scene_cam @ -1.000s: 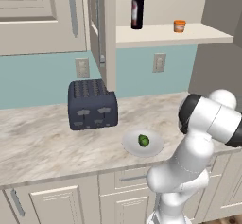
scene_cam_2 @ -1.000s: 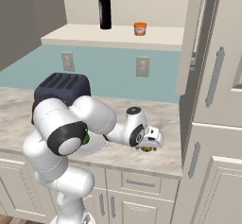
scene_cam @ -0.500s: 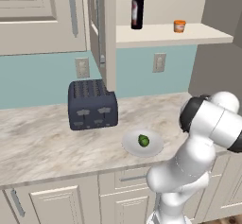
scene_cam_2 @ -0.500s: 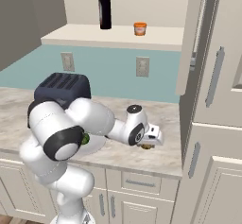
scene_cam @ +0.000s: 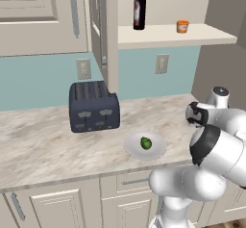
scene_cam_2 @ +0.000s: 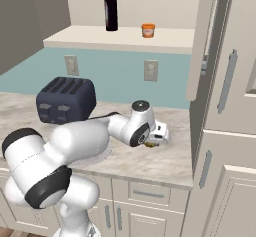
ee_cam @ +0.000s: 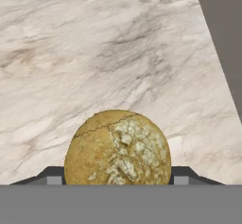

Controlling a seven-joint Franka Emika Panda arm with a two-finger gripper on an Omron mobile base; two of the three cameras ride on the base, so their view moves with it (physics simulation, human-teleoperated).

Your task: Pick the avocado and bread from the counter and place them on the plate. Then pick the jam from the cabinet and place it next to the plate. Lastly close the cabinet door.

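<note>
No text, brand, number or sign can be read anywhere here. The tall dark wine bottle (scene_cam: 139, 6) on the pale cabinet shelf (scene_cam: 192, 33) carries a reddish label, but it is too small and blurred to make out any lettering. The small squat orange jar (scene_cam_2: 147, 30) and the dark blue four-slot toaster (scene_cam: 93, 106) show no legible markings either.

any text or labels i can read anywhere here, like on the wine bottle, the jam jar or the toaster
There is no readable text in any view.
Wine bottle: a pale label patch, no letters legible.
Jam: plain orange jar, no label visible.
Toaster: small pale marks on the front, too small to read.
Bread, plate, counter: no markings.
</note>
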